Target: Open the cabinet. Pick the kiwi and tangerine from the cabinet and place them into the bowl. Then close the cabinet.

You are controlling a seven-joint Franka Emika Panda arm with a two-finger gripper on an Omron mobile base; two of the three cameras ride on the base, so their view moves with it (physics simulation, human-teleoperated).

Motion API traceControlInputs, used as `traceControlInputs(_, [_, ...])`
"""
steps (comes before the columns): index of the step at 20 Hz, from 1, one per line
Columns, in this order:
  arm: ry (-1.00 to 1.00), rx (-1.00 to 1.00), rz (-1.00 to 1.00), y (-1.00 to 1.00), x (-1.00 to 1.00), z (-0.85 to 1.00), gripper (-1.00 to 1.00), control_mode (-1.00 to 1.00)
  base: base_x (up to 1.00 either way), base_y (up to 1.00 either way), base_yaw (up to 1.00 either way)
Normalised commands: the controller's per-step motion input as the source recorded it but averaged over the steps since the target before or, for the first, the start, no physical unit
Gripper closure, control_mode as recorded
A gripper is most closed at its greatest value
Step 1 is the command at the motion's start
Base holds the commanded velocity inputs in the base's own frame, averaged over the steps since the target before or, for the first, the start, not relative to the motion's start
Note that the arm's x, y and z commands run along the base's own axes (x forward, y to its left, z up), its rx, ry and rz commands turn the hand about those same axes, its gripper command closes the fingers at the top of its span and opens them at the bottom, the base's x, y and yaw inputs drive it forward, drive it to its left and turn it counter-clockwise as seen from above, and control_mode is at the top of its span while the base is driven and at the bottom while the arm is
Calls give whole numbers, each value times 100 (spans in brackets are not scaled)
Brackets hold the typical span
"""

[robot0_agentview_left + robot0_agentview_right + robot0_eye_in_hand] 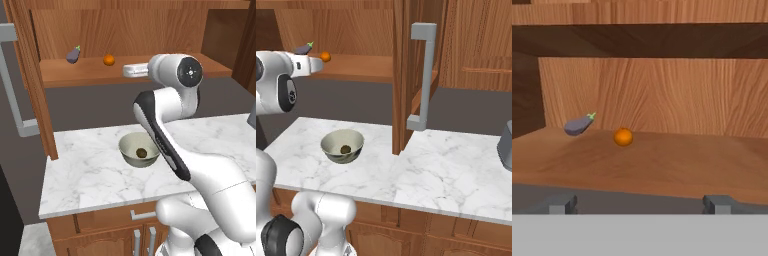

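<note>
White glossy arm (pixel 200 170), rounded links, dark joint bands (round black cap at elbow).

We see the cabinet (pixel 35 75) standing open, its reddish-brown panelled doors swung outward, a long grey bar handle (pixel 423 75) on each. On its wooden floor sits the tangerine (pixel 109 60), small, round and bright orange, near the back. The kiwi (pixel 141 152), a tiny dark brown oval, lies inside the bowl (pixel 131 155). That bowl, grey-beige outside and pale cream within, stands upright on the marble tabletop (pixel 85 175) below the cabinet.
</note>
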Motion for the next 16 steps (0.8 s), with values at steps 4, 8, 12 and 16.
traceControlInputs(4, [0, 0, 0, 25, 33, 1, -100, -100, 0, 0, 0])
traceControlInputs(8, [1, 0, 0, 6, 43, 0, -100, -100, 0, 0, 0])
traceControlInputs(12, [10, 0, 0, 0, 54, 0, -100, -100, 0, 0, 0])
traceControlInputs(16, [11, 0, 0, 1, 56, 0, -100, -100, 0, 0, 0])
